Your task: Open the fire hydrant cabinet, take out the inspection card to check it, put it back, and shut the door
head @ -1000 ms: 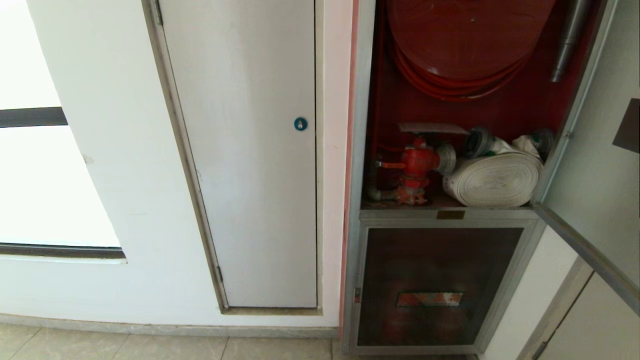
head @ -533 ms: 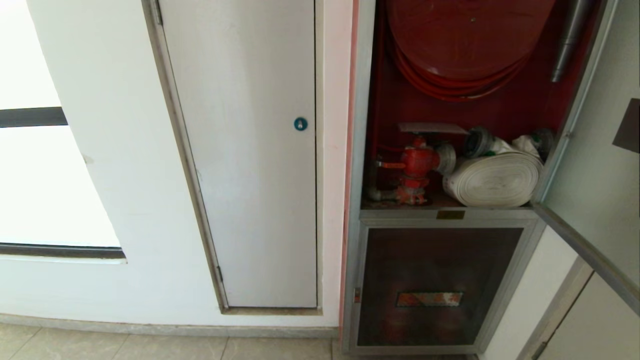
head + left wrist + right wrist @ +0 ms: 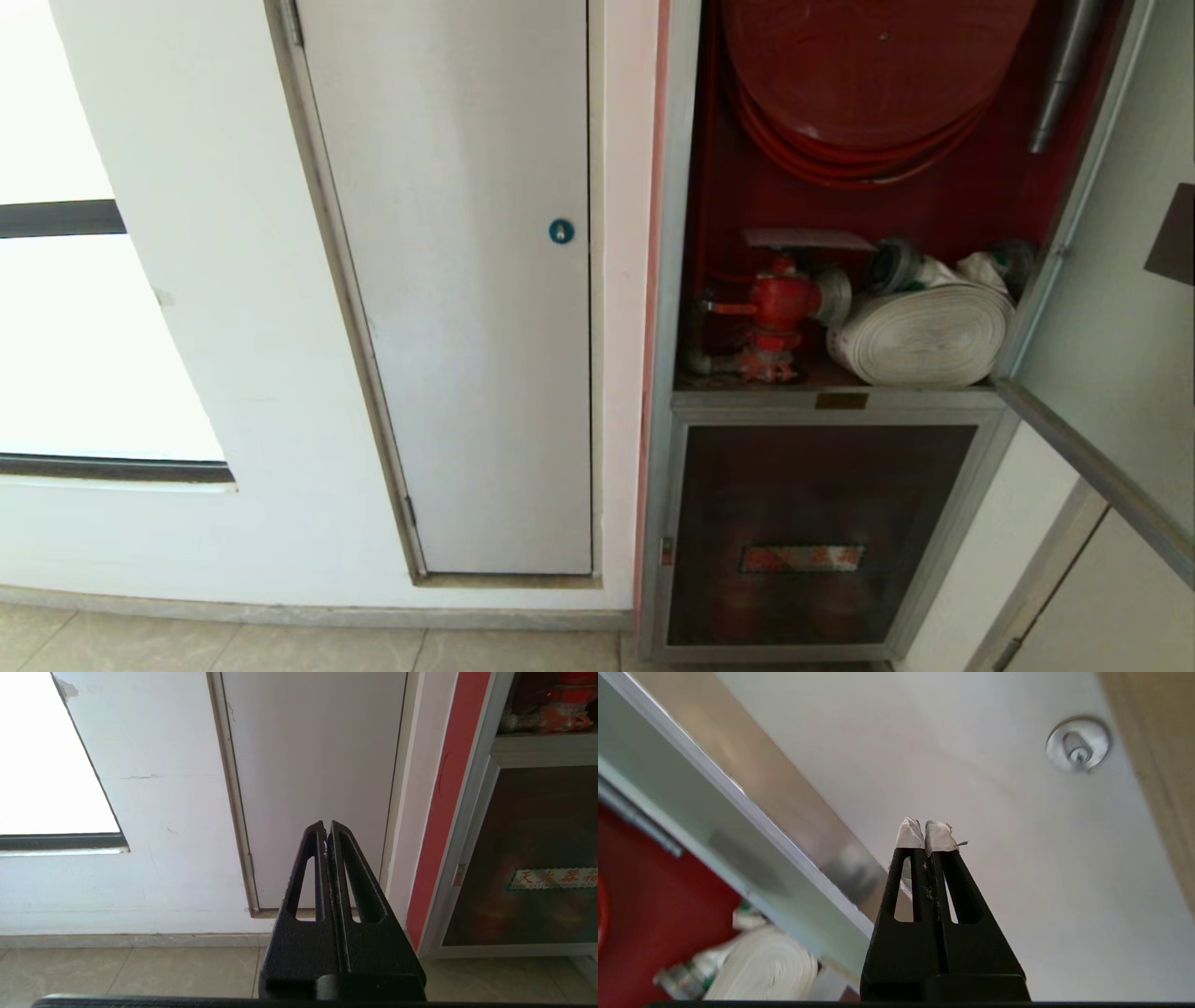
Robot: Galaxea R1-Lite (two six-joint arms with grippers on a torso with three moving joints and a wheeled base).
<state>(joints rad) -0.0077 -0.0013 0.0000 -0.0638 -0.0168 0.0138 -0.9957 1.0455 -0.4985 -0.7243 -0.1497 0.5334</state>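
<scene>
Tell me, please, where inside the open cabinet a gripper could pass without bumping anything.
The clearest gap is the bare red back wall between the hose reel above and the inspection card on the red valve below. The cabinet floor is crowded: valve and rolled white hose nearly touch, leaving only a strip by the left frame.

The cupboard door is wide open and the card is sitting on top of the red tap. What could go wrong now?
1. The card only rests flat on the valve, so a nudge might slide it off behind the hose.
2. The right gripper is shut and close to the open door's edge, so it may bump or scrape the frame.
3. The door juts out to the right, so the arm could knock it further.
</scene>
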